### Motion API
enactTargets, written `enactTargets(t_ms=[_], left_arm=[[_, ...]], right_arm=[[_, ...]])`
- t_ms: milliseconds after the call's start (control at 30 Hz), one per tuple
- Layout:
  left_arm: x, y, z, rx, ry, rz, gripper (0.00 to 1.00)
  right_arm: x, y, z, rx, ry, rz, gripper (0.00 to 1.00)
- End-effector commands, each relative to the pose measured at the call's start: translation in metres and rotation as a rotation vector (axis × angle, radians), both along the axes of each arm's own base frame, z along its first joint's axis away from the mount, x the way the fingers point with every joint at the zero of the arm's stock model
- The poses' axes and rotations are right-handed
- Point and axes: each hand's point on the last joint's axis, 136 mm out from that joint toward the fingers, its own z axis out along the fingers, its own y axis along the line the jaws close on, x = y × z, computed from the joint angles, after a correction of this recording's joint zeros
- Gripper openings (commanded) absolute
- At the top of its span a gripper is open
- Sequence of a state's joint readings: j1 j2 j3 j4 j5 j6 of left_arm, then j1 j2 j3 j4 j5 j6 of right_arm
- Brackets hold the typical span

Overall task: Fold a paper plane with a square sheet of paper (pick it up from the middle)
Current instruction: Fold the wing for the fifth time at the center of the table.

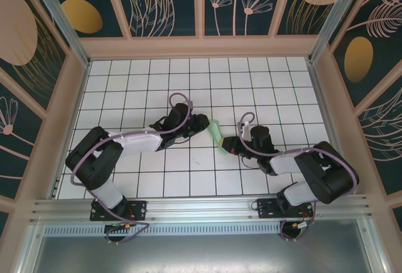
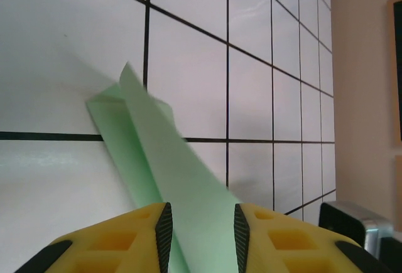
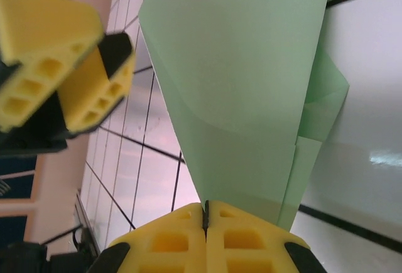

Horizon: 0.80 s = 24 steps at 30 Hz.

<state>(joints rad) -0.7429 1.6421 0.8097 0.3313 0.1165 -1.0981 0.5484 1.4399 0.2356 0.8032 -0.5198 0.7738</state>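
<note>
The pale green sheet of paper [image 1: 217, 136] is folded into a slim paper plane shape and stands tilted between the two arms at mid-table. My right gripper [image 3: 206, 207] is shut on its near edge, and the layered flaps [image 3: 251, 85] rise away from the pads. In the left wrist view the paper [image 2: 163, 154] runs from a pointed end held up above the tiles back between my left gripper's [image 2: 200, 223] pads, which stand apart on either side of it. From above, the left gripper [image 1: 204, 124] is at the paper's left and the right gripper [image 1: 227, 146] at its lower right.
White tiles with black grid lines [image 1: 188, 85] cover the table inside a wooden frame [image 1: 201, 47]. The left gripper's yellow fingers [image 3: 63, 66] hang close at the top left of the right wrist view. Part of the right arm [image 2: 352, 223] shows at the left wrist view's lower right.
</note>
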Motion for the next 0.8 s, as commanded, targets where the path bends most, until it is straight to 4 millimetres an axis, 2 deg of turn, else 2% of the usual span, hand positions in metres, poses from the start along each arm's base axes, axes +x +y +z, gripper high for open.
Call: enactTargets(t_ms=[0,67,233,433,667,767], left_arm=[[0.001,0.011,0.017,-0.036,-0.05,0.066,0.35],[-0.003,0.016,0.018,-0.037,-0.052,0.067,0.35],[-0.012,0.018,0.016,-0.051,-0.055,0.047,0.34],[-0.016,0.001,0.011,-0.067,-0.047,-0.026,0.34],[-0.023,-0.021,-0.005,-0.071,-0.005,-0.103,0.33],[-0.024,-0.027,-0.005,-0.077,-0.007,-0.118,0.33]], right_arm=[[-0.013,0.021,-0.001,-0.007,-0.023,0.1,0.0],[-0.017,0.022,-0.007,-0.009,-0.004,0.089,0.0],[-0.019,0.011,-0.012,0.014,0.017,0.01,0.0],[-0.02,0.0,-0.021,0.032,0.077,-0.068,0.01],[-0.02,-0.005,-0.033,0.038,0.139,-0.1,0.01],[-0.02,-0.007,-0.031,0.054,0.142,-0.104,0.0]])
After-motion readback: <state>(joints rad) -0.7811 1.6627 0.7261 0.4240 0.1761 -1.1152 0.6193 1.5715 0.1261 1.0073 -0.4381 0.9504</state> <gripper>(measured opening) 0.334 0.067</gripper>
